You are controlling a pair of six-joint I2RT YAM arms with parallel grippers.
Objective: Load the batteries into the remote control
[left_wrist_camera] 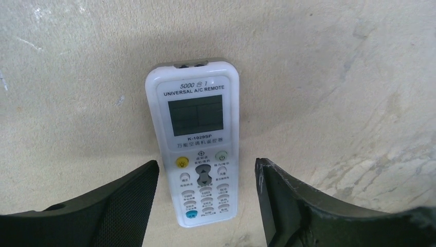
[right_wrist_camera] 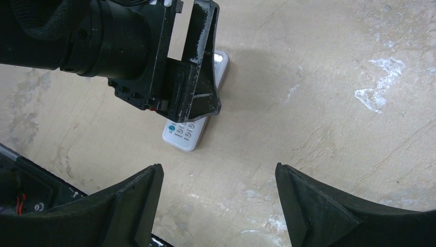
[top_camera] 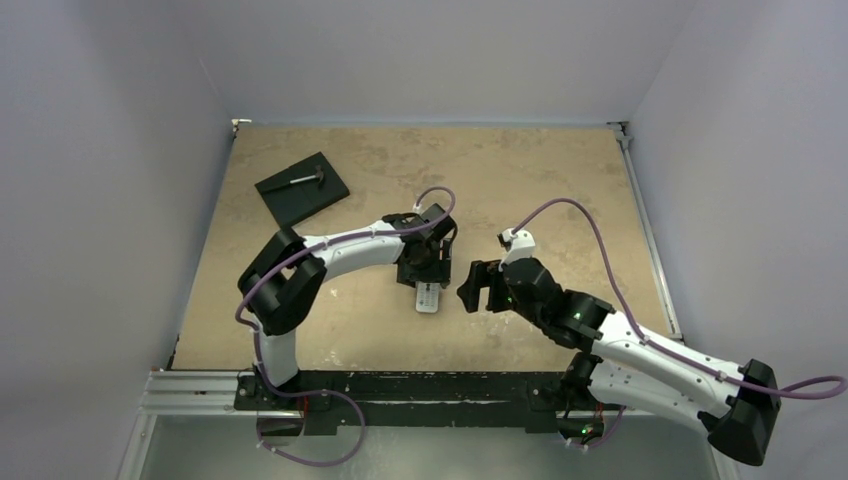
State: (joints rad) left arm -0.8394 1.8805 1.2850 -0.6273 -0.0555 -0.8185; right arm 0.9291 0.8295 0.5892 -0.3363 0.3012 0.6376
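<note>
The remote control (left_wrist_camera: 198, 144) lies flat on the table, face up, its screen and buttons showing. My left gripper (left_wrist_camera: 206, 163) is open just above its button end, one finger on each side with a gap to the casing on both. From above, the remote control (top_camera: 428, 299) pokes out below the left gripper (top_camera: 425, 270). My right gripper (top_camera: 478, 287) hovers open just to the right, holding nothing. The right wrist view has the right gripper (right_wrist_camera: 218, 167) over bare table, with the remote control (right_wrist_camera: 186, 134) partly hidden behind the left gripper's finger (right_wrist_camera: 200, 67). The batteries are out of view.
A black square slab (top_camera: 302, 187) lies at the back left with a small grey hammer-like tool (top_camera: 308, 179) on it. A metal rail (top_camera: 200, 390) runs along the table's near edge by the arm bases. Walls close in the table on three sides.
</note>
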